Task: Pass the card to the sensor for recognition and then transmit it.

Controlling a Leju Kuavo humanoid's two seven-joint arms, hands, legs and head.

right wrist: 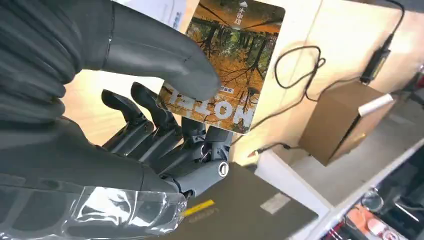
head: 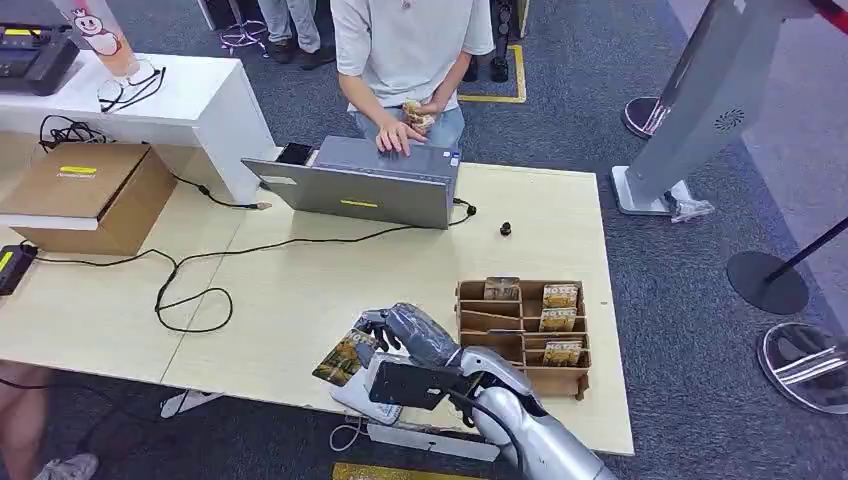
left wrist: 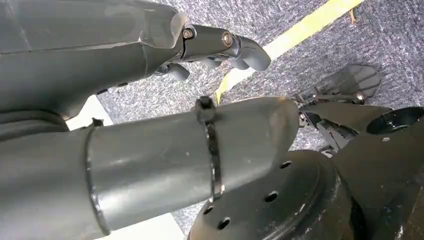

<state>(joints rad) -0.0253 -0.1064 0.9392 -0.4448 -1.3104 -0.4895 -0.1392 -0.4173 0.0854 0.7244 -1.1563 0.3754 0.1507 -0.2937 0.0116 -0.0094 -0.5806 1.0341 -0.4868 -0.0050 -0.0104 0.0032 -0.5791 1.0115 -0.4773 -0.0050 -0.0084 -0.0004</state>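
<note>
Head view: 1 right hand (head: 405, 335) reaches over the front of the wood table (head: 300, 290). It holds 1 card (head: 346, 357) w/ an orange tree pic, just above 1 white sensor box (head: 365, 400) at the table's front edge. Beside the hand stands 1 wood rack (head: 523, 335) w/ 4 more cards in its slots. 1 grey laptop (head: 360, 185) sits at the far side, and 1 person (head: 405, 60) has a hand on its keys. 1 black cable (head: 190, 275) loops across the top. 1 brown box (head: 85, 195) sits at the left. Floor is blue-grey carpet w/ yellow tape lines.

Left wrist view: 1 left hand (left wrist: 220, 47) hangs over the carpet (left wrist: 320, 55), fingers open, nothing in them. 1 yellow line (left wrist: 300, 32) runs on the floor.

Right wrist view: the thumb (right wrist: 165, 55) presses the card (right wrist: 227, 70) on the fingers (right wrist: 165, 130), so it's clamped tight. The card hangs over the table, well away from the laptop lid (right wrist: 240, 210) and the brown box (right wrist: 335, 120).
</note>
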